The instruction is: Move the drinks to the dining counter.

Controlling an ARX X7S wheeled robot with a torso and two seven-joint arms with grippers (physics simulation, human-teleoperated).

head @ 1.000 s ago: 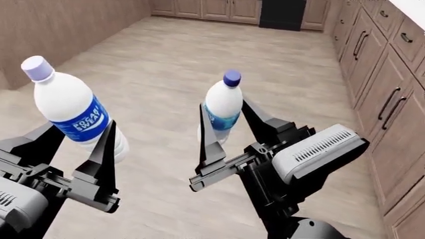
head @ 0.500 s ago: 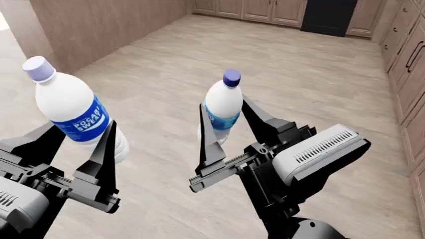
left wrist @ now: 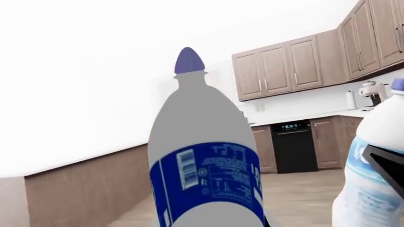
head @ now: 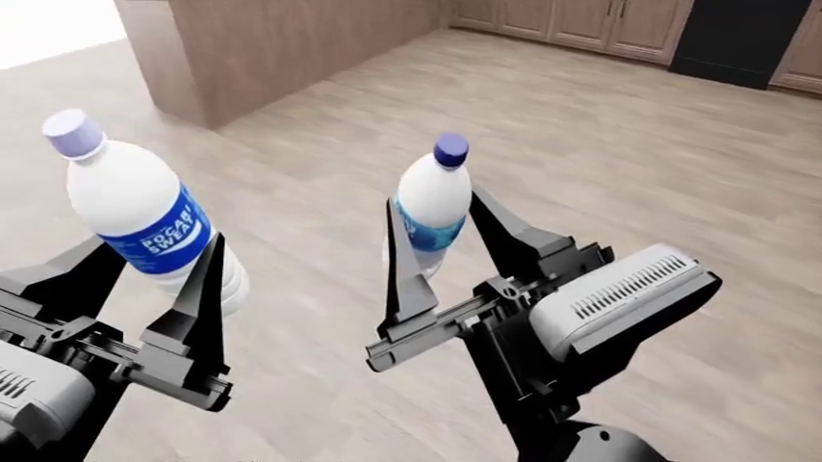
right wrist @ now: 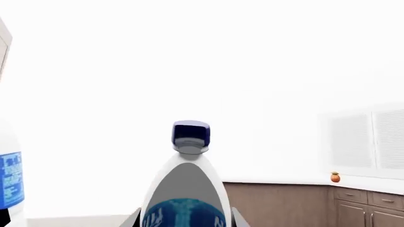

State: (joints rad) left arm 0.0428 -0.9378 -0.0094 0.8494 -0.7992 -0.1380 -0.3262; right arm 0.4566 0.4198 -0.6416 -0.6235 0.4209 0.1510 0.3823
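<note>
Overhead, from the head view: left gripper [head: 148,289] clamped on the bigger milky-white plastic bottle with blue label and lilac cap [head: 129,212], tilted slightly off vertical; right gripper [head: 444,260] closed on the slimmer clear plastic bottle with dark blue cap [head: 433,202], roughly upright. Both carried above pale wood-look floor [head: 578,144], with a brown wood-panelled counter corner [head: 269,48] ahead. Dining counter's panelled side visible.

Left wrist view: lilac-capped bottle [left wrist: 205,156] filling the frame, label facing the camera; second bottle [left wrist: 372,161] just beside. Brown wall cabinets [left wrist: 296,66] and black oven front [left wrist: 294,146] behind.

Right wrist view: dark-capped bottle [right wrist: 187,184] centred between the jaws; small orange object [right wrist: 335,177] on a far ledge.

Assessed risk: tilted larger bottle pivoting or slipping during base travel; the two bottles knocking together, being carried close.
</note>
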